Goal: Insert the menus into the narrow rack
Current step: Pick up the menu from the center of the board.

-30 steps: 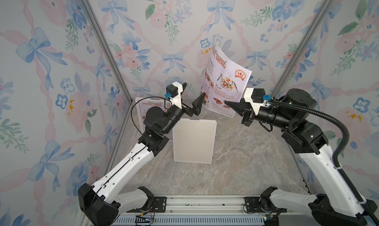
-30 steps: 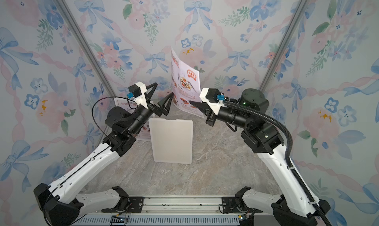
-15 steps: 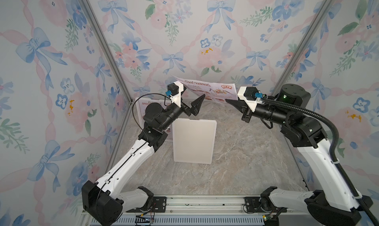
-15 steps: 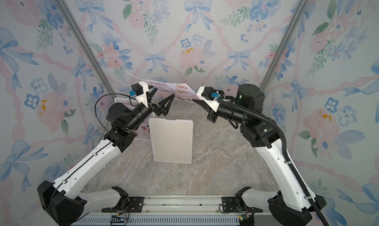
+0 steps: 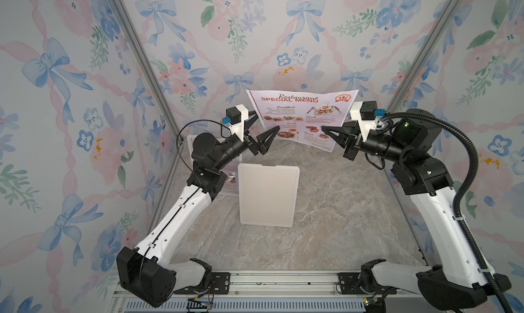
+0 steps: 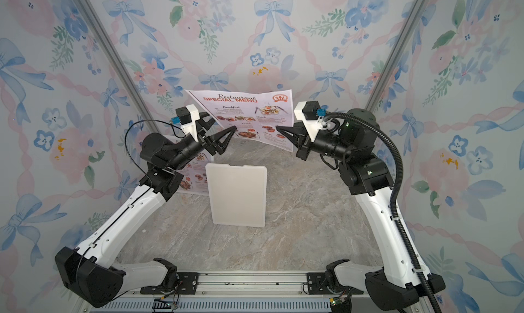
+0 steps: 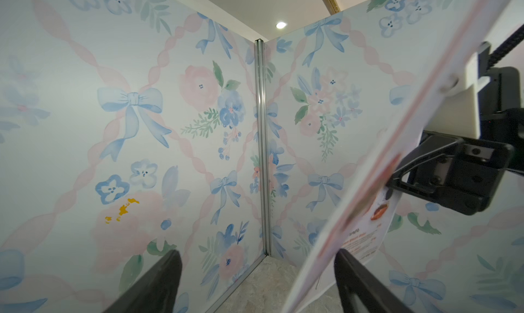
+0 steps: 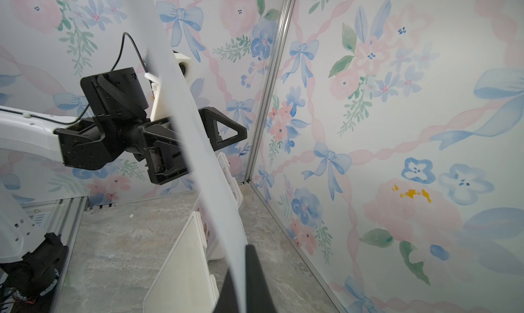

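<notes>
Above the back of the marble-patterned table (image 5: pixel 340 206), between flowered walls (image 5: pixel 255 42), the right pincer (image 5: pixel 324 128) pinches one menu (image 5: pixel 300 115) upright; the left pincer (image 5: pixel 268 121) is spread at its other edge. A second menu (image 6: pixel 195 172) stands in the white rack (image 5: pixel 268 195).

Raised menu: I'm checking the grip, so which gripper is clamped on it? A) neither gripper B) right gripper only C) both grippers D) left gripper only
B: in a top view the right gripper is pinched shut on the raised menu at the edge nearest it, while the left gripper has its jaws spread wide around the opposite edge, not closed on it.
</notes>
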Controlling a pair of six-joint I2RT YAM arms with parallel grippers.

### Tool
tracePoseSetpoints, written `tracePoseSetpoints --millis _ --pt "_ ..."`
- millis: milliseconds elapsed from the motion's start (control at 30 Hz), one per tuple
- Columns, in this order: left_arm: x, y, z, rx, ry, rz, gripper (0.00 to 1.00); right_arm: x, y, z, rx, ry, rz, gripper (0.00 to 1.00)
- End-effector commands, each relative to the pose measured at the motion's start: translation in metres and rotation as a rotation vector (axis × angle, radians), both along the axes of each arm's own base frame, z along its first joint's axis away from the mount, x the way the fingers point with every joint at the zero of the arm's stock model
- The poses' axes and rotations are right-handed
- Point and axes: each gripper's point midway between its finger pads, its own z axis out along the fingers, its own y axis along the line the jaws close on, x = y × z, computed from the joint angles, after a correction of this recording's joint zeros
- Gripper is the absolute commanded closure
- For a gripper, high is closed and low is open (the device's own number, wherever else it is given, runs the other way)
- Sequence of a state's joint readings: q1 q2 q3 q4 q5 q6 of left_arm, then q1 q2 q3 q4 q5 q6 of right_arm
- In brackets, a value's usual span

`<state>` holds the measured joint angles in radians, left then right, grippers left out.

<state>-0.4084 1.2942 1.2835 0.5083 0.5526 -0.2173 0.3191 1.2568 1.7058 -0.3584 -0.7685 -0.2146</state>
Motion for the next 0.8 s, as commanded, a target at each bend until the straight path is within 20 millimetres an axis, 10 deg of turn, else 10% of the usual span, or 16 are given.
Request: tracePoseSetpoints --millis 0,267,767 --pt "-0.011 -0.008 0.007 0.019 -0.025 -0.112 0.15 -0.003 0.002 0.008 0.042 0.008 0.050 1.00" --pt "-0.006 0.007 0.014 -0.019 -0.031 -0.020 0.70 0.008 0.001 0.004 0.054 0.072 0.026 1.00" --pt "-0.009 0.017 0.011 -0.031 0.000 -0.019 0.78 0.031 0.001 -0.027 0.094 0.234 -0.035 1.00"
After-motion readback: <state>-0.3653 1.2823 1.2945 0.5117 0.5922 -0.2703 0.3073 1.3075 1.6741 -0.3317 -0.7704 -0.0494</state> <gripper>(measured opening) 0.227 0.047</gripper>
